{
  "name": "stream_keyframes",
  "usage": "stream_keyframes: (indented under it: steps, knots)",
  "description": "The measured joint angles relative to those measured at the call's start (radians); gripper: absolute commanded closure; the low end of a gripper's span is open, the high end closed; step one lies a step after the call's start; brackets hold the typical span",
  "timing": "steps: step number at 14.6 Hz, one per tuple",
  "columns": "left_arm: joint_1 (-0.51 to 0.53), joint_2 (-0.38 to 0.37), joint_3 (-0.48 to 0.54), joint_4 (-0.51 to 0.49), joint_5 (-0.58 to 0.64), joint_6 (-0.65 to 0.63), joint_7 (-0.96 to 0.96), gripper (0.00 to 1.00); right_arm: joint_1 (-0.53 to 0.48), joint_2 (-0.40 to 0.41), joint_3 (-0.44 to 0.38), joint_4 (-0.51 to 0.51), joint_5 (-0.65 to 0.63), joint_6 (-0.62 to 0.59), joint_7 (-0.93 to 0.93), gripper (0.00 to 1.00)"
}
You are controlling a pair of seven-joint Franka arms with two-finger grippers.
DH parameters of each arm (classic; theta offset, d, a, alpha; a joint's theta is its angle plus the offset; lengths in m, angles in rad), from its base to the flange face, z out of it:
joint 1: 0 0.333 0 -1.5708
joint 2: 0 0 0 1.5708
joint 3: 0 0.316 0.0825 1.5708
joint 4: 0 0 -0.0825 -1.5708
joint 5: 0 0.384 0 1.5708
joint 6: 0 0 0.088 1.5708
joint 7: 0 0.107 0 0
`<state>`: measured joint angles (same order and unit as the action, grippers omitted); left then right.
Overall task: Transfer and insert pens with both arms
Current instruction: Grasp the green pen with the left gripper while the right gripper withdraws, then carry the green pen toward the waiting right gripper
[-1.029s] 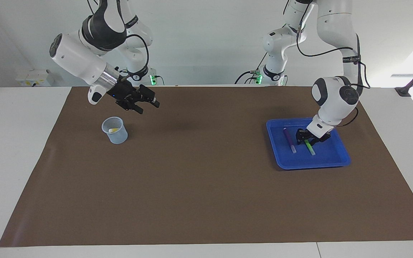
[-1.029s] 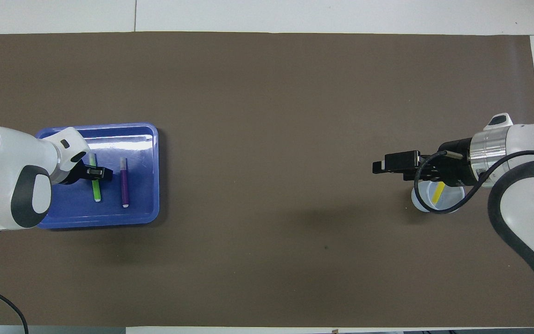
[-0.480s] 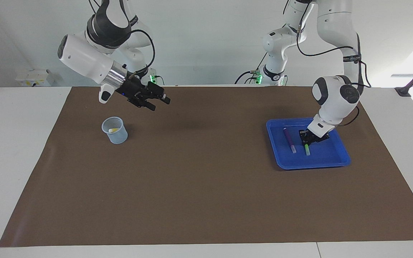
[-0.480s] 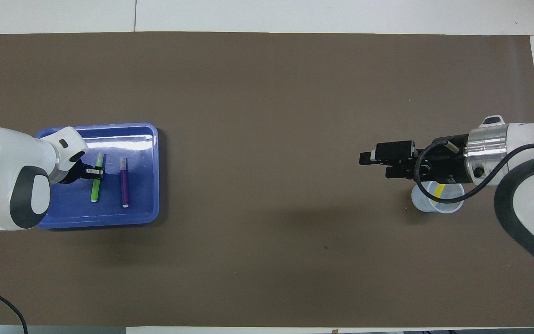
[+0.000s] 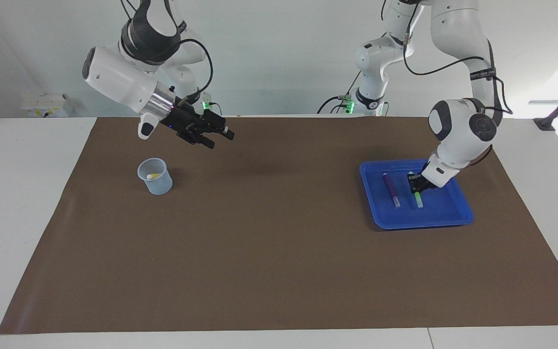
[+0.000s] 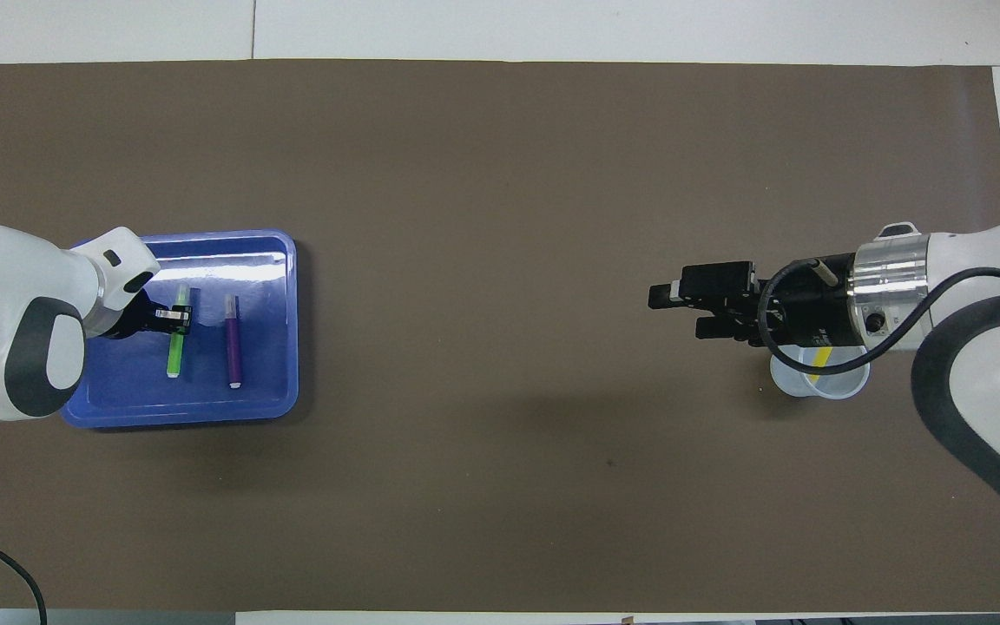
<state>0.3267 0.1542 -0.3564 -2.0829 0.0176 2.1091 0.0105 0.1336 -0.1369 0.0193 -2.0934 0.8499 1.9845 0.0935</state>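
Two tools work at separate ends of the brown mat (image 5: pixel 279 242) that covers the surface. Left tool (image 5: pixel 417 186) (image 6: pixel 177 318): lowered into the blue tray (image 5: pixel 448 220) (image 6: pixel 274 408) at the left arm's end, fingertips clamped on the green pen (image 5: pixel 418 198) (image 6: pixel 174 347) near its upper end; the pen's pale tip points away from the robots. Whether the pen's lower end is touching the tray floor cannot be made out. The purple pen (image 5: pixel 391 190) (image 6: pixel 233 343) lies just beside it in the tray, apart from the tool. Right tool (image 5: pixel 218 135) (image 6: pixel 682 308): raised over the mat, fingers spread wide and holding nothing. The clear cup (image 5: pixel 155 176) (image 6: pixel 821 378) stands at the right arm's end; the yellow pen (image 5: pixel 152 176) (image 6: pixel 819 358) leans inside it, partly covered in the overhead view by the right wrist and its cable.

Compared with one second earlier, the left tool has gone from part-open astride the green pen to closed on it, and the pen has turned to lie less parallel with the purple one. The right tool has drawn away from the cup toward the middle of the surface.
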Motion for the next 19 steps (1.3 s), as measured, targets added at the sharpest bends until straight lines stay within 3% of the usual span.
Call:
stream_keyframes:
  steps: [4, 8, 14, 19]
  knots:
    - [-0.053, -0.001, -0.005, 0.131, -0.084, -0.187, -0.179, 1.0, 0.044, 0.0, 0.001, 0.0, 0.0, 0.042, 0.035, 0.0]
    - [-0.109, -0.007, -0.008, 0.244, -0.278, -0.312, -0.562, 1.0, 0.055, 0.0, 0.0, -0.003, 0.0, 0.045, 0.037, 0.0]
    - [-0.129, -0.015, -0.157, 0.269, -0.505, -0.295, -1.249, 1.0, 0.076, 0.0, 0.001, -0.005, 0.063, 0.079, 0.098, 0.0]
    - [-0.221, -0.016, -0.227, 0.248, -0.628, -0.119, -1.582, 1.0, 0.165, 0.002, 0.004, -0.01, 0.075, 0.199, 0.138, 0.0]
